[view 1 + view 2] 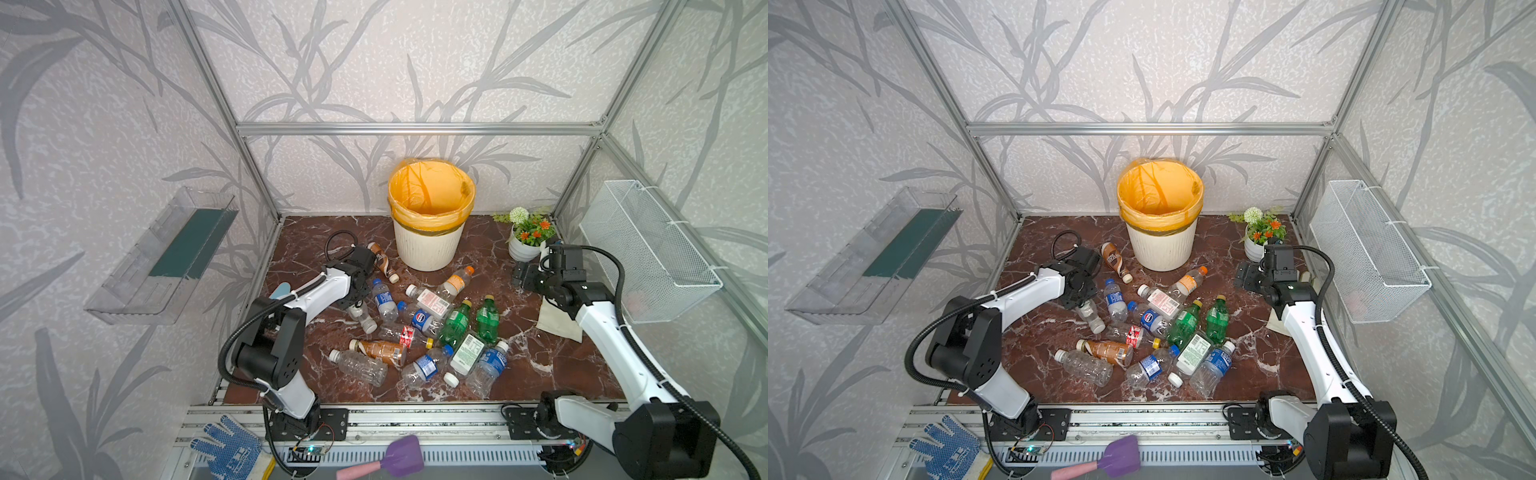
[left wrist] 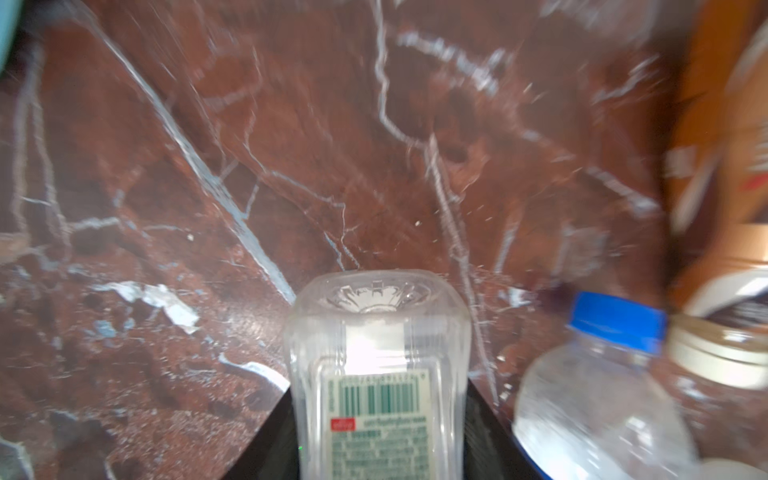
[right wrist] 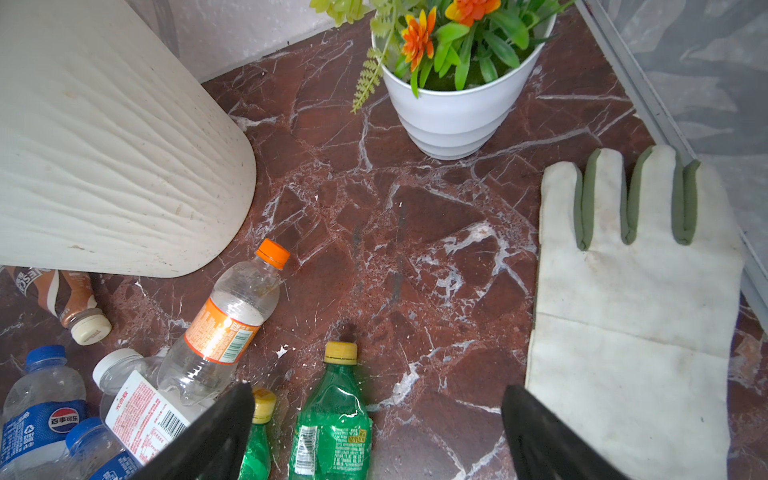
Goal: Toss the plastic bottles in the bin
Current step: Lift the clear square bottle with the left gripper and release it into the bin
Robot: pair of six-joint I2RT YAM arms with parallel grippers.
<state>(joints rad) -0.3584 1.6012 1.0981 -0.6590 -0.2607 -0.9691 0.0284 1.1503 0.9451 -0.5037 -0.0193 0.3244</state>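
Left gripper (image 1: 354, 297) clamps a clear bottle (image 2: 376, 374) at the pile's (image 1: 424, 332) ten o'clock edge, presumably for carrying to the bin (image 1: 428, 247) at twelve. Right gripper (image 1: 524, 276) hovers, jaws apart.

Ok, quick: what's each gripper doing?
Left gripper: shut on a clear plastic bottle with green-printed label.
Right gripper: open, holding nothing.

White arm links (image 1: 324, 289), black joints (image 1: 270, 353), ribbed black cables (image 1: 621, 291)
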